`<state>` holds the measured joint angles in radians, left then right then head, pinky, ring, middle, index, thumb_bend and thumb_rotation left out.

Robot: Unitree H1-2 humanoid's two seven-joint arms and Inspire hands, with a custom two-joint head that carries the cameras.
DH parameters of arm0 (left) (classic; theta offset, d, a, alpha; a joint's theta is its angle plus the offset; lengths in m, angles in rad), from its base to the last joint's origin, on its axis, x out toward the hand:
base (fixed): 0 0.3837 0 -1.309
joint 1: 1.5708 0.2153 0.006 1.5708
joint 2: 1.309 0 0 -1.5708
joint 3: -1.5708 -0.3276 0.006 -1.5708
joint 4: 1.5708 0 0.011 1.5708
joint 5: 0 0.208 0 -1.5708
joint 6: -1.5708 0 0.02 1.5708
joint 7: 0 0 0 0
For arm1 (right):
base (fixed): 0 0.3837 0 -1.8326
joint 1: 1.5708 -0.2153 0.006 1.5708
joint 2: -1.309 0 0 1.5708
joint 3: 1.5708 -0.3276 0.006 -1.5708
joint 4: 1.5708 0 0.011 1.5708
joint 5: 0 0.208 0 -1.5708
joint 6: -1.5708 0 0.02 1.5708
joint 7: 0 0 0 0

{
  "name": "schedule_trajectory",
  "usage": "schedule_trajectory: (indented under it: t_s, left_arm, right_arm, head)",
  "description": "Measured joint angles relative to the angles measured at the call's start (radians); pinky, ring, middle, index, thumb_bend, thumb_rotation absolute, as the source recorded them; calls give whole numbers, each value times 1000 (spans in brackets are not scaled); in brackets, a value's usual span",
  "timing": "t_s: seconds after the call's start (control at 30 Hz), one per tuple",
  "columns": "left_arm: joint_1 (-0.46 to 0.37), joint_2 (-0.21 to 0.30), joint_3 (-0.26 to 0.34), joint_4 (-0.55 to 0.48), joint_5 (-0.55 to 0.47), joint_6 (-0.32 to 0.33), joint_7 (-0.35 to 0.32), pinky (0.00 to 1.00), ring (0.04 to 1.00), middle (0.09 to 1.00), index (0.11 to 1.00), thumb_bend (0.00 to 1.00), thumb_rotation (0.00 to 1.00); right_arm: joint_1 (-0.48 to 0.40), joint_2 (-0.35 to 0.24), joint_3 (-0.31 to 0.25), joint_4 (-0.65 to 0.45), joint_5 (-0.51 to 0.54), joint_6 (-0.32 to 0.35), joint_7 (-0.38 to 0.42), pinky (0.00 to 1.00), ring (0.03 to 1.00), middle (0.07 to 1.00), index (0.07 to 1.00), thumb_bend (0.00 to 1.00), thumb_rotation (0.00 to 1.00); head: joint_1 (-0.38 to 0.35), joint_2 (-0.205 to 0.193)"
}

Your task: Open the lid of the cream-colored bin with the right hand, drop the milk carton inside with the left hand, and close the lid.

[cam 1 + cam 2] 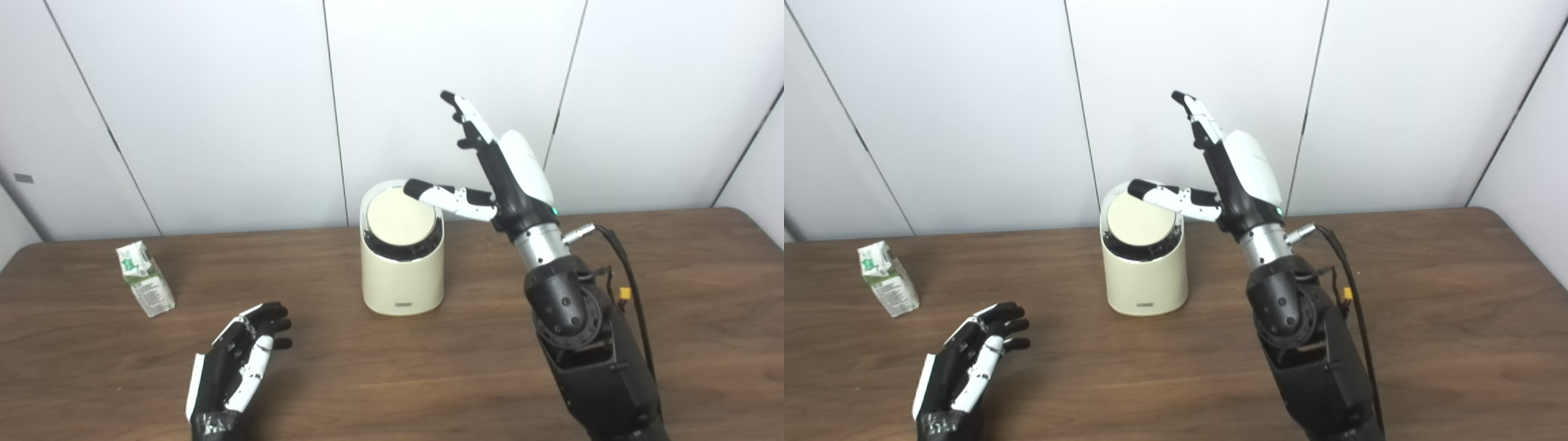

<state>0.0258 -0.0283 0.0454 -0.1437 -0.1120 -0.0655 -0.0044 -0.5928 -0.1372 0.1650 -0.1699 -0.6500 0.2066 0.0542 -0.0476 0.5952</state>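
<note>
The right hand (511, 177) is raised beside the cream bin (402, 269), fingers (468, 116) spread and pointing up, thumb reaching over the tilted lid (401, 217). The left hand (236, 367) hovers low over the counter (429, 367), fingers loosely apart, empty. The milk carton (145, 278) stands at far left, well apart from the bin.

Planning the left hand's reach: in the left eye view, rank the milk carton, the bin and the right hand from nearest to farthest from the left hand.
1. milk carton, left, back of the left hand.
2. bin, centre.
3. right hand, raised above the bin's right.
</note>
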Motion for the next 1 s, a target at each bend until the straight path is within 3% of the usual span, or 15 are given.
schedule_trajectory:
  t_s: [0.17, 0.43, 0.63, 0.83, 1.0]
  left_arm:
    - [0, 0, 0, 0, 1, -3, 0, 607, 702, 717, 706, 321, 390]
    - [-1, -6, -1, 0, 16, -25, 1, 600, 697, 713, 702, 322, 394]
    - [-1, -8, -3, 0, 29, -25, 2, 597, 698, 715, 704, 323, 411]
    - [-1, -8, -5, 0, 30, -25, 1, 612, 706, 720, 707, 332, 422]
    - [-1, -10, -7, 0, 30, -25, 2, 609, 702, 719, 706, 325, 417]
  right_arm:
    - [-41, 0, 30, 106, -87, 49, -8, 984, 1000, 1000, 993, 734, 551]
    - [-93, 17, 55, 286, -152, 60, -101, 1000, 1000, 1000, 999, 806, 418]
    - [-105, 15, 74, 355, -165, 60, -127, 1000, 1000, 1000, 1000, 889, 346]
    - [-103, -6, 91, 365, -166, 61, -121, 1000, 1000, 1000, 1000, 948, 338]
    - [-95, -31, 116, 351, -168, 73, -83, 1000, 1000, 1000, 1000, 999, 425]
  head:
    - [-2, -3]
    - [2, -2]
    - [2, -2]
    - [5, 6]
    - [8, 8]
